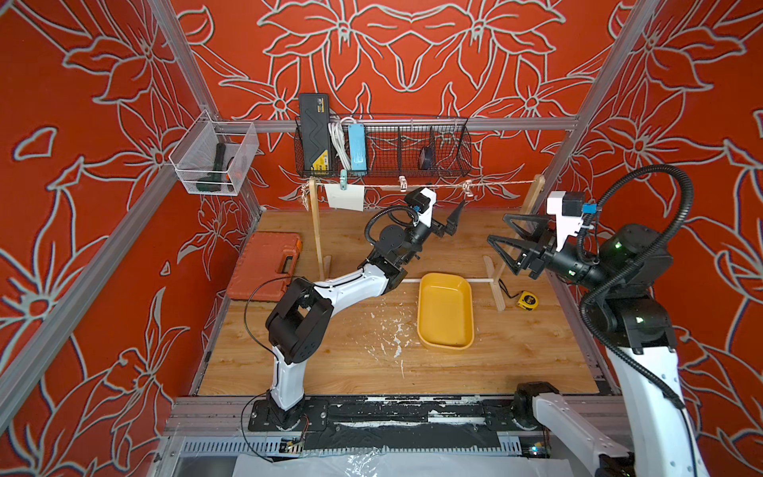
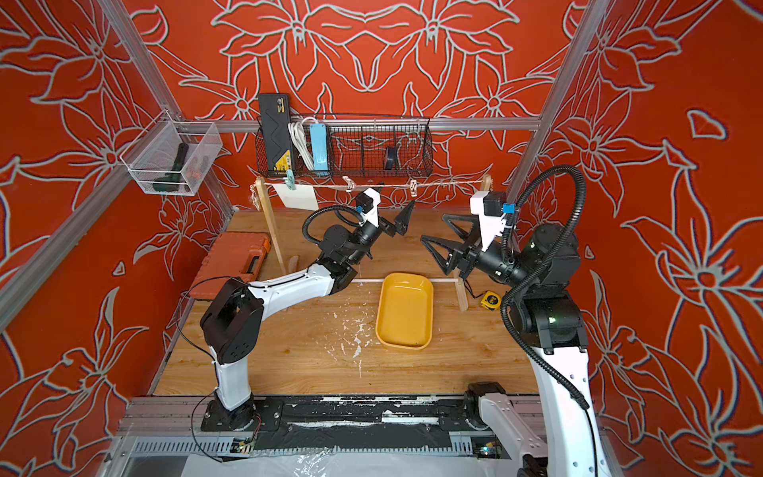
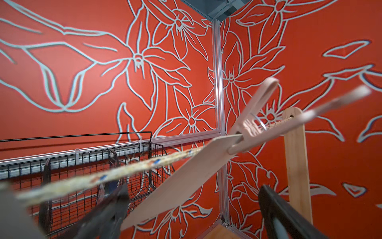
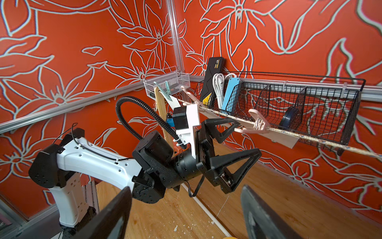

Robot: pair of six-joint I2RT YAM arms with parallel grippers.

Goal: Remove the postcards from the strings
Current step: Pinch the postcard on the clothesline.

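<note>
The strings are one pale twine (image 1: 433, 186) (image 3: 103, 178) (image 4: 310, 137), taut between two wooden posts. A white postcard (image 1: 344, 198) (image 2: 296, 197) hangs at the left end under a teal clothespin (image 1: 342, 177). Another postcard (image 3: 182, 180) (image 4: 286, 139) hangs edge-on under a pink clothespin (image 3: 254, 126) (image 1: 466, 188). My left gripper (image 1: 456, 217) (image 3: 194, 188) (image 4: 248, 137) is open just below that pin. The card's lower part lies between its fingers, close to one finger (image 3: 115, 204). My right gripper (image 1: 497, 229) (image 2: 433, 228) (image 4: 186, 189) is open and empty, right of the left one, in front of the right post.
A beige clothespin (image 1: 402, 183) sits mid-string above the left wrist. A yellow tray (image 1: 427, 326) lies on the wooden floor under the string. An orange tool case (image 1: 264, 268) is at the left, a yellow tape measure (image 1: 527, 299) at the right. A black wire basket (image 1: 413, 165) hangs close behind the string.
</note>
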